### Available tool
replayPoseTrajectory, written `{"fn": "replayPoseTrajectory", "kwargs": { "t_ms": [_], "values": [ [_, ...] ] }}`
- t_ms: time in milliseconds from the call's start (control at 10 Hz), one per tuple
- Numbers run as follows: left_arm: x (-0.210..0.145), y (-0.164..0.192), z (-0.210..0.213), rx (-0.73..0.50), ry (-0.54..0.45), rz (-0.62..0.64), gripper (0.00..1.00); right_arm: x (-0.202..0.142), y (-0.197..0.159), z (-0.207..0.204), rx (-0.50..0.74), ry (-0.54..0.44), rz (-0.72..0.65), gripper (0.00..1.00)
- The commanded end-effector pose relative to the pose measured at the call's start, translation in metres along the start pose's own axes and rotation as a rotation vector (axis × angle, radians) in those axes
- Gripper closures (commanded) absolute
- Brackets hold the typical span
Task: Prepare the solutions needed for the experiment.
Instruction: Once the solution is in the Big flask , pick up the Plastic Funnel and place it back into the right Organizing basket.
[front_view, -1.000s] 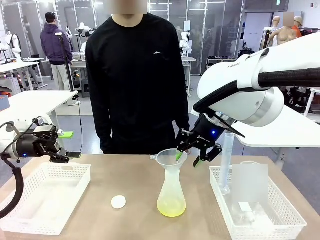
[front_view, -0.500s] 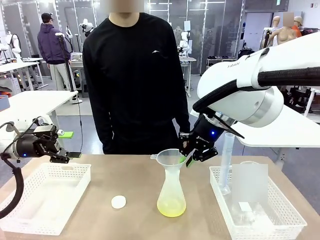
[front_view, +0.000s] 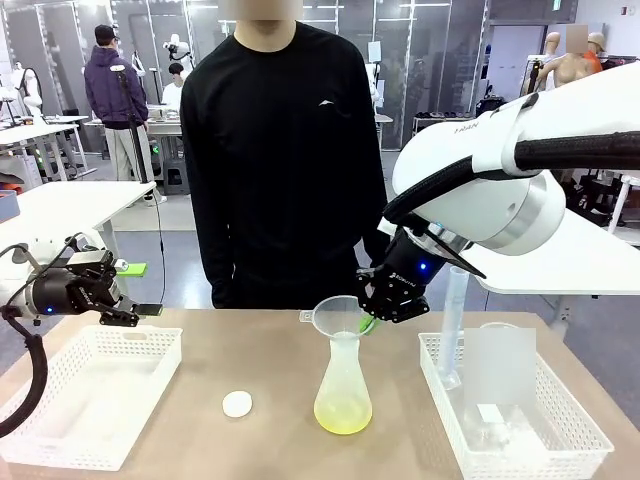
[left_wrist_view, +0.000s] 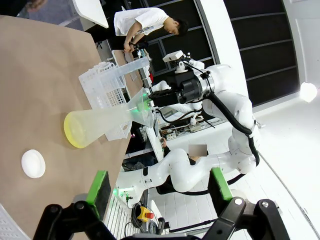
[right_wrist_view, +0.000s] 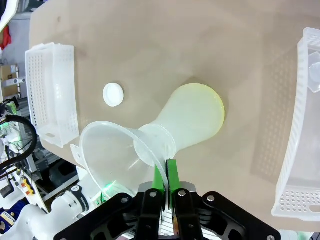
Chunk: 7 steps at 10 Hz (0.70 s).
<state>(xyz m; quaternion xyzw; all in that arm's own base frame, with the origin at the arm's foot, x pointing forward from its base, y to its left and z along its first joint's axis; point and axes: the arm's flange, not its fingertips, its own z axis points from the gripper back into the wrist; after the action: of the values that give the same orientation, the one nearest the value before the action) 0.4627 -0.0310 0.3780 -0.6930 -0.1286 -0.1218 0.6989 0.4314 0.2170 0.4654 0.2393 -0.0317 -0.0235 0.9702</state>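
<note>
A frosted conical flask (front_view: 343, 378) stands mid-table with the pale yellow-green solution (front_view: 343, 413) pooled in its bottom. A clear funnel (front_view: 339, 314) sits in its neck. My right gripper (front_view: 368, 321) is shut on the funnel's right rim; in the right wrist view the green pads (right_wrist_view: 160, 176) pinch the thin wall of the funnel (right_wrist_view: 115, 150) above the flask (right_wrist_view: 186, 120). My left gripper (front_view: 137, 312) hangs open and empty over the left basket, fingers (left_wrist_view: 99, 186) spread, looking across at the flask (left_wrist_view: 97, 127).
A small white disc (front_view: 237, 403) lies left of the flask. An empty white basket (front_view: 90, 400) sits at the left. The right basket (front_view: 570, 440) holds a tall measuring cylinder (front_view: 455, 320) and a beaker. A person stands close at the far edge.
My right gripper, open beside the funnel a second ago, has closed on its rim. The left arm has not moved.
</note>
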Motion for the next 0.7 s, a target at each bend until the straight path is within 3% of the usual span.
{"fn": "replayPoseTrajectory", "kwargs": {
  "t_ms": [0, 600],
  "values": [
    [-0.001, -0.003, 0.0, -0.004, -0.005, -0.002, 0.0, -0.007, 0.003, -0.001, 0.013, 0.002, -0.015, 1.0],
    [-0.001, -0.003, 0.0, -0.004, -0.005, -0.002, 0.0, -0.041, 0.021, 0.032, 0.019, -0.059, 0.055, 1.0]
  ]
}}
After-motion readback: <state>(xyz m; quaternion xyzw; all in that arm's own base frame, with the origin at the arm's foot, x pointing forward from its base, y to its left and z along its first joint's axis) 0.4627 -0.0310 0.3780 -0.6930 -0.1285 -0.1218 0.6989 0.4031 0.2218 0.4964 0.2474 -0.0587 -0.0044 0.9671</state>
